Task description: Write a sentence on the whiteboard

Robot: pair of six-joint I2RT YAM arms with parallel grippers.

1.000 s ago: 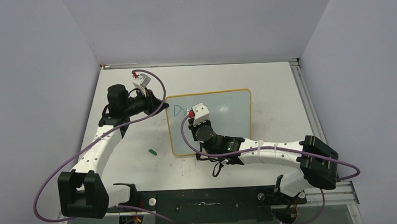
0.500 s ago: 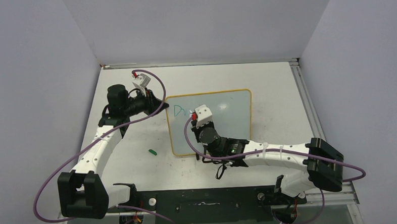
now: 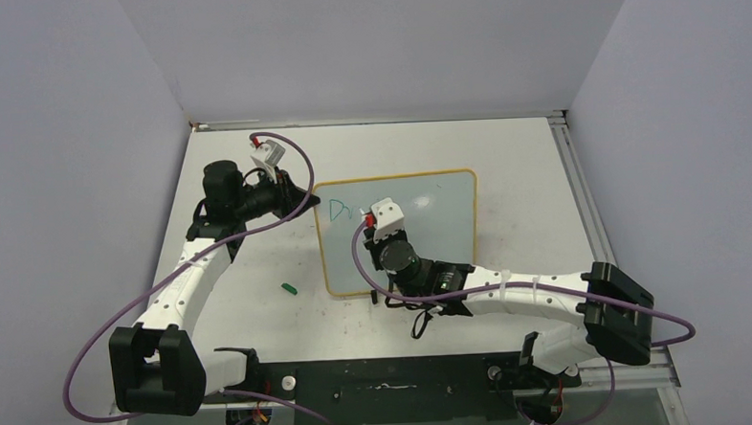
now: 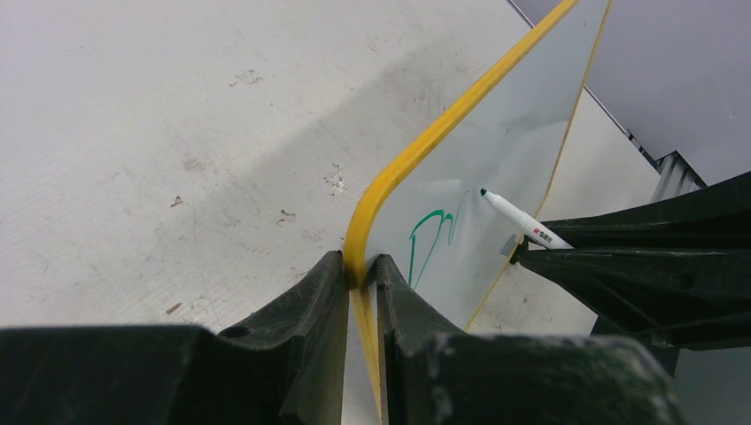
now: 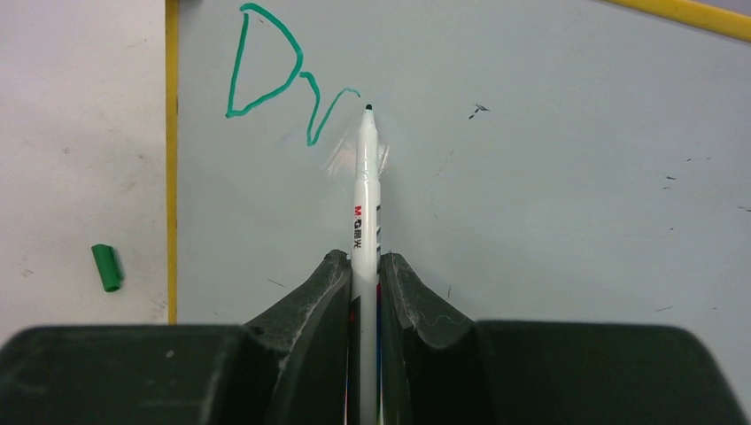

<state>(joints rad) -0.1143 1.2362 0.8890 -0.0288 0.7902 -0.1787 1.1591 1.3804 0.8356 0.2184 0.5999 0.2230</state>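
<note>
The left tool (image 4: 359, 266) is pinching the edge of the whiteboard (image 3: 440, 224), which is tilted up from the tabletop (image 3: 250, 275). The right tool (image 5: 363, 266) is clamping the marker (image 5: 365, 177), its tip seemingly touching beside the sentence (image 5: 295, 71). A slipping pinch is risking skewed letters.

looks like a robotics lab cell, plain partition walls (image 3: 374, 40) boxing in a scuffed white table (image 3: 504, 159), robot arms (image 3: 198, 278) on a black base plate (image 3: 398, 376)

Pale lilac walls (image 3: 374, 40), scuffed white tbl (image 3: 523, 168)
</note>
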